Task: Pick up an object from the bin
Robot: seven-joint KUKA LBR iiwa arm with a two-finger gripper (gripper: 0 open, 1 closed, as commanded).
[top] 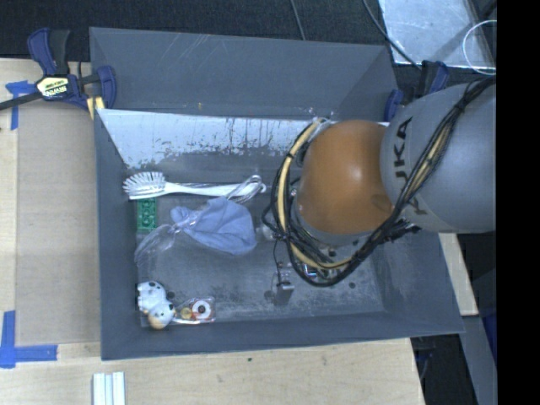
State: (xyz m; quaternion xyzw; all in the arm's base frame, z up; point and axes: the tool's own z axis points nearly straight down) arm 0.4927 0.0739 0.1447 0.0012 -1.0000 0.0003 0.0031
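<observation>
While the tool (281,287) hangs below the orange cover (342,175) over bare floor of the bin (236,74), whether it is wide or narrow cannot be told. Nearest, just left, lies a blue cloth (221,226) in a clear bag. Farther left are a white brush (148,184), a green piece (146,215) and a white-yellow toy (154,304).

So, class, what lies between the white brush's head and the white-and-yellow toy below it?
In the camera view, a small green piece and the edge of the clear bag lie between brush and toy.
</observation>
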